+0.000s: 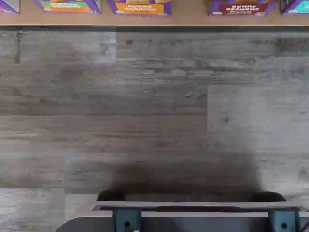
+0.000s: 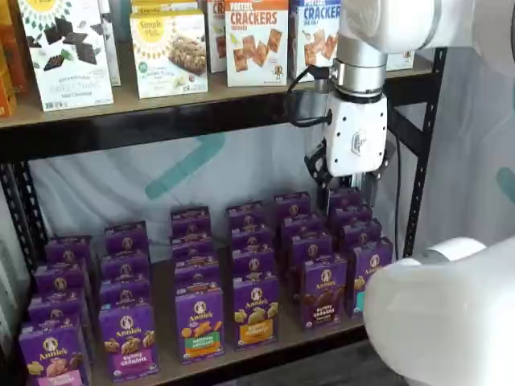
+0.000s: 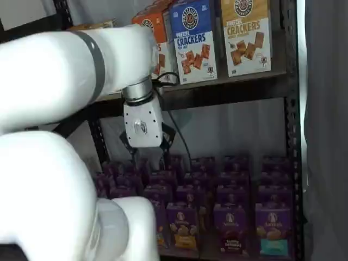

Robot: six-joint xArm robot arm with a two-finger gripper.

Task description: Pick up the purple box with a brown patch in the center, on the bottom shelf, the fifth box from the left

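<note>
So the gripper (image 2: pixel 354 191) is hanging above the floor in front of the bottom shelf (image 2: pixel 265 342), over toward the right end, and it's not holding anything. The black fingers (image 2: pixel 369 191) sit against dark purple cartons in both shelf views, so I can't make out a clean gap, but I'd call them spread wide. The purple box (image 2: pixel 323 291) with the brown crackers stands upright in the front row, long axis vertical, face toward the aisle. From the fingers it lies lower and forward, toward the shelf's front rail, and a little off to one side, with no cartons between. In the wrist view you can just catch its front face (image 1: pixel 240 7) past the shelf edge, beyond the grey floor (image 1: pixel 154 111). My guess is the arm needs to move in toward the shelf and drop before it can close on it. The neighbour is tight on the right side, so lining up matters.
</note>
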